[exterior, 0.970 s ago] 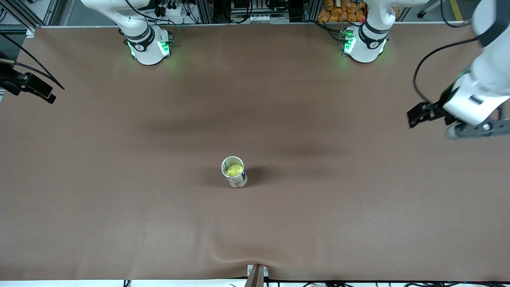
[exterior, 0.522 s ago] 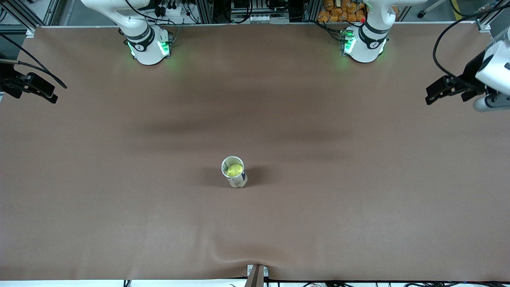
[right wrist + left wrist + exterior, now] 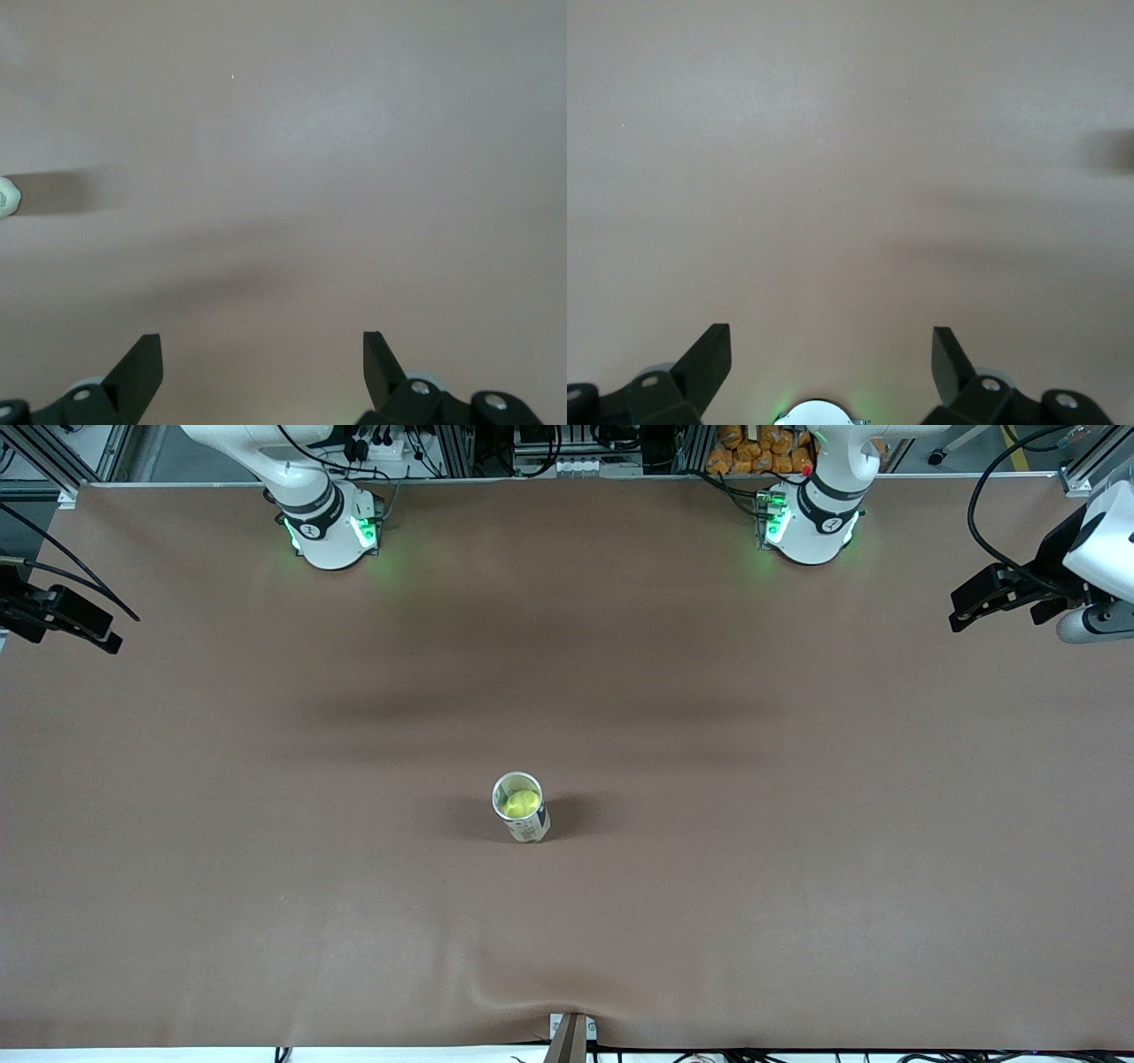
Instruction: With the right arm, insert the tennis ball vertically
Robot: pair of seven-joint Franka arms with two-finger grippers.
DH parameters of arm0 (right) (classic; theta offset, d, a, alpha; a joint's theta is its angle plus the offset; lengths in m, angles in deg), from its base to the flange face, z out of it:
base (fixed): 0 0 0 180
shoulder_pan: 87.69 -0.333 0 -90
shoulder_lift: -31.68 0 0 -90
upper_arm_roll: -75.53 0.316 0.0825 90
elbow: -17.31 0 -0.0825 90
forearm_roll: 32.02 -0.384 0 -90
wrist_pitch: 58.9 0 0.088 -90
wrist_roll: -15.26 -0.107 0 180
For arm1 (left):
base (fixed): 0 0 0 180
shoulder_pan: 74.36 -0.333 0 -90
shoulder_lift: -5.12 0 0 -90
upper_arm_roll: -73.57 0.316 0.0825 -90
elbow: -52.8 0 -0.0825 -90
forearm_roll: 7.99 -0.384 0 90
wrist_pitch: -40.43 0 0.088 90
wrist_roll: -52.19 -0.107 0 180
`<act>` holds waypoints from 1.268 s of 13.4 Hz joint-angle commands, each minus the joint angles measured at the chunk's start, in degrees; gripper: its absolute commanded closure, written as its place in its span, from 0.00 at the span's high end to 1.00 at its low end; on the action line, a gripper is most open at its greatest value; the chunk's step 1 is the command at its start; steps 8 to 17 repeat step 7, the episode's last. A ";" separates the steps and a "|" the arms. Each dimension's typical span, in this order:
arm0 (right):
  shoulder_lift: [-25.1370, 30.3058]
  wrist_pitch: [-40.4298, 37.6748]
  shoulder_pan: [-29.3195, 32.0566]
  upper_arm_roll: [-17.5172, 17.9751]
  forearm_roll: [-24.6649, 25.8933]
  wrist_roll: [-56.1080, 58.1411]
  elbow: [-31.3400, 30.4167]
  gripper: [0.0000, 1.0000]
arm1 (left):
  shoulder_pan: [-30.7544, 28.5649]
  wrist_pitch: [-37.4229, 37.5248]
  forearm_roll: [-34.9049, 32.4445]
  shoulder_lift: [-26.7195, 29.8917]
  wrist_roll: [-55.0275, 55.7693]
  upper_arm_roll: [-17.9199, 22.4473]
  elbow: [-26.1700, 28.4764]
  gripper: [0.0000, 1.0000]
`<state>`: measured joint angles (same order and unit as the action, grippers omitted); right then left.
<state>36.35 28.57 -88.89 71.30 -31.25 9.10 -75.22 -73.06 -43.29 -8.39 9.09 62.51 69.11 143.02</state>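
Brown mat covers the whole table [image 3: 266, 886], and pretty much nothing else is on it except one can. Both arms are parked way out at the edges, each over its own end of the table. Left gripper [image 3: 831, 354] hangs up in the air with its fingers [image 3: 709, 354] spread wide apart and nothing between them, just bare mat under it. Right gripper [image 3: 262, 354] is the same deal, fingers [image 3: 142, 359] splayed, holding nothing.

Well apart from both grippers, roughly midway between them, the white can [image 3: 521, 808] stands upright with its mouth facing up. The yellow-green tennis ball [image 3: 520, 802] sits down inside it, so it's well away from the right gripper. In the right wrist view only a sliver of the can [image 3: 5, 197] peeks in at the edge, with its shadow beside it.
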 commanded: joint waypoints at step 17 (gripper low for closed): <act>1.04 -0.73 0.85 0.36 -0.86 0.71 -0.02 1.00 | -0.42 1.98 2.15 0.35 0.31 -0.38 -2.95 1.00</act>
